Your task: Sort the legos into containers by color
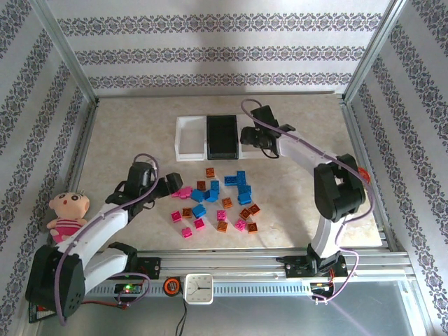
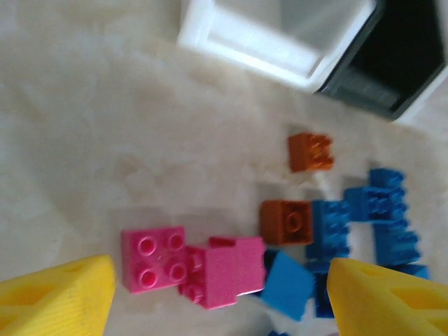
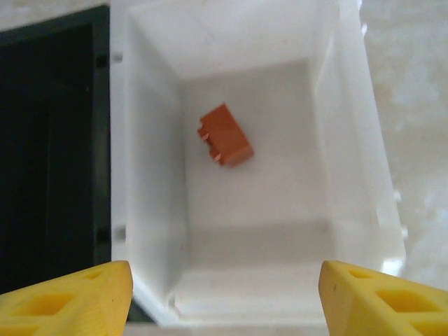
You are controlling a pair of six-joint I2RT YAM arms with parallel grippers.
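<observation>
We read the right end effector (image 3: 224, 280) as hovering over the right white bin (image 3: 350, 140) because that bin is where the orange pieces are meant to go. One orange brick (image 3: 225, 135) lies tilted on the bin floor, toward the wall shared with the black bin (image 3: 49, 140). The yellow fingers (image 3: 70, 301) are spread wide with nothing between them. The brick sits below and beyond the fingertips, well apart from both, so we judge it delivered, not held.

The left end effector (image 2: 220, 273) is at the left edge of the legos (image 1: 217, 199), which lie scattered on the counter (image 1: 126, 133) nearer to the arms than the containers (image 1: 178, 140). We take its position there as lining up on a pink piece. Its fingers are also spread and pinch nothing. Between them on the counter are a flat pink brick (image 2: 152, 257), studs up, and a tilted pink brick (image 2: 224, 271) that touches it and leans on it. The flat one is near one finger but apart from it. A blue brick (image 2: 287, 283) lies just beside the tilted one, toward the other finger. Closing here could catch more than one piece.

In the overhead view the left white bin (image 1: 189, 138) and the black bin look empty, so we judge the sorting barely begun.
</observation>
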